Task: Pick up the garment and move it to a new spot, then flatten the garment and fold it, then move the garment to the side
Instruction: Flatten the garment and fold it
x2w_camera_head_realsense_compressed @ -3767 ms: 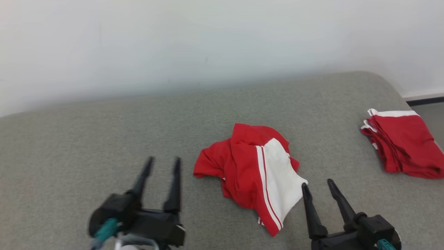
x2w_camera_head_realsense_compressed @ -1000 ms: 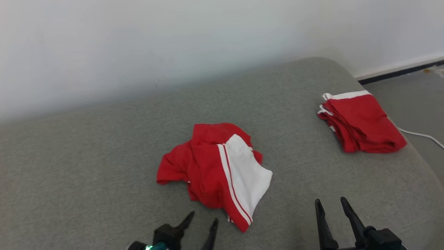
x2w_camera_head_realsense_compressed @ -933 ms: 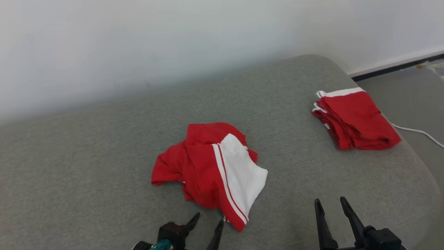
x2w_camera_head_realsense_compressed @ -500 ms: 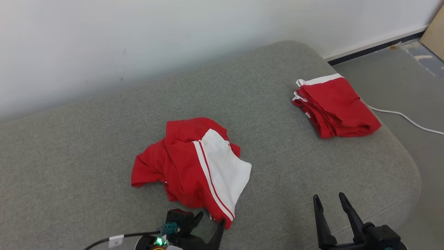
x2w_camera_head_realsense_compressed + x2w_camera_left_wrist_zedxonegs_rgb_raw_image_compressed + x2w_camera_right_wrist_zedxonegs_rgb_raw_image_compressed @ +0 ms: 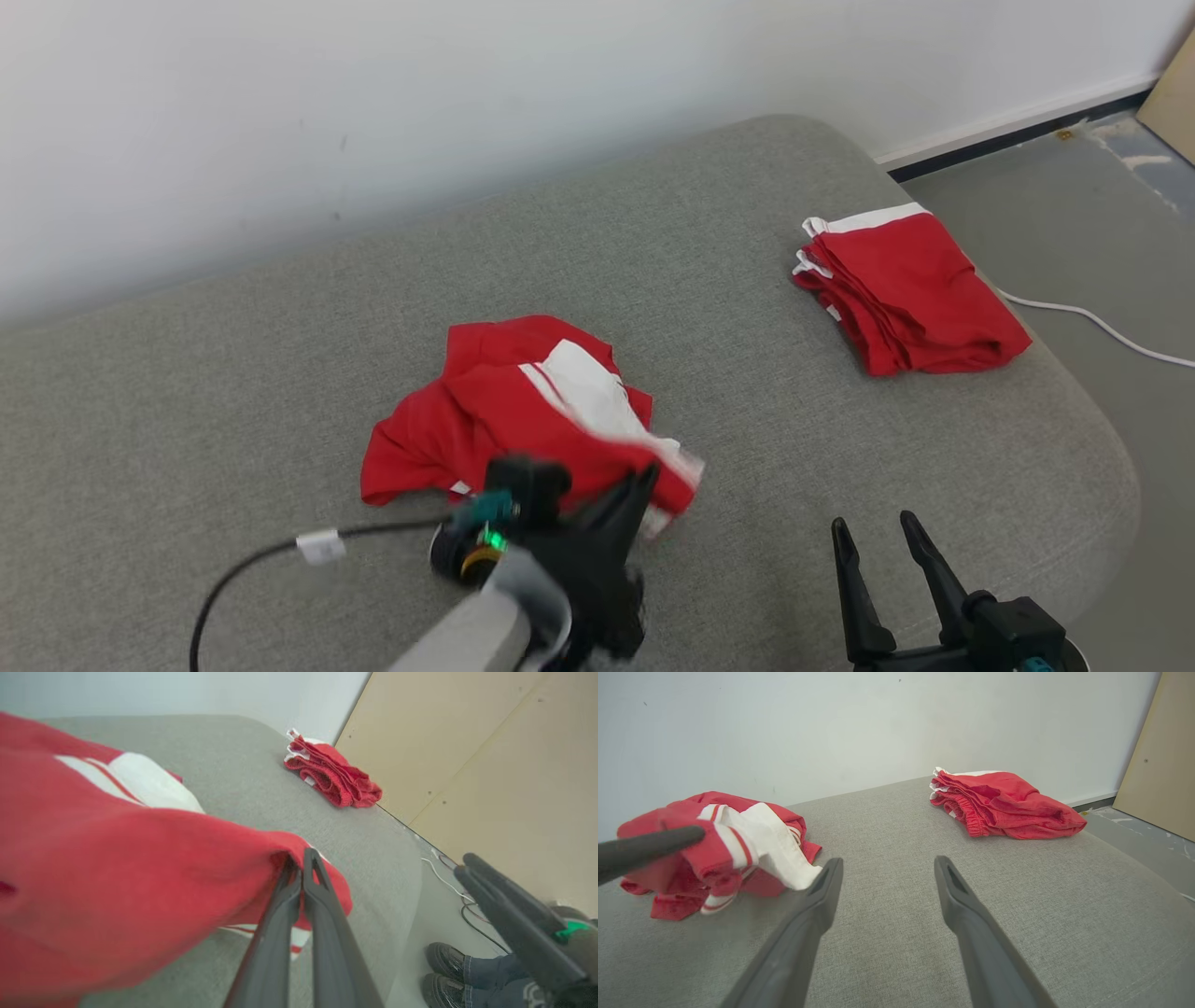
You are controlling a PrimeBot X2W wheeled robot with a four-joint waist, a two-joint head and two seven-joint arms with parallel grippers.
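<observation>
You've a plain pale wall (image 5: pixel 373 93) across the back. A grey couch (image 5: pixel 187 373) runs up to it and takes most of the head view. Grey floor (image 5: pixel 1074 215) lies off the couch's right end, w/ a tan board (image 5: pixel 1172 89) at the far right corner.

The garment (image 5: pixel 504 411) is red w/ a white panel and thin red-white stripes. It sits crumpled near the couch's ctr, a bit left of middle in your head view. Its near right edge is bunched and raised off the couch; the rest lies on the couch. A pile (image 5: pixel 915 289) of folded red pieces w/ white trim sits well apart from it, by the couch's right end.

Your L gripper (image 5: pixel 642 483) is at that raised edge, fingers pressed together w/ red cloth pinched btwn the tips. The L wrist view shows the cloth drawn into a fold right at the tips. Gripper and edge are blurred in the head view.

Your R gripper (image 5: pixel 870 520) is low right in the head view, over bare couch. Its jaws are wide w/ nothing btwn them, and it's apart from the garment.

A black cable (image 5: pixel 252 560) w/ a white tag runs from the L wrist across the couch toward lower left. A white cable (image 5: pixel 1092 322) lies on the floor beyond the pile. In the L wrist view you see a person's dark shoes (image 5: pixel 444 961) and jean cuffs on the floor, lower right.
</observation>
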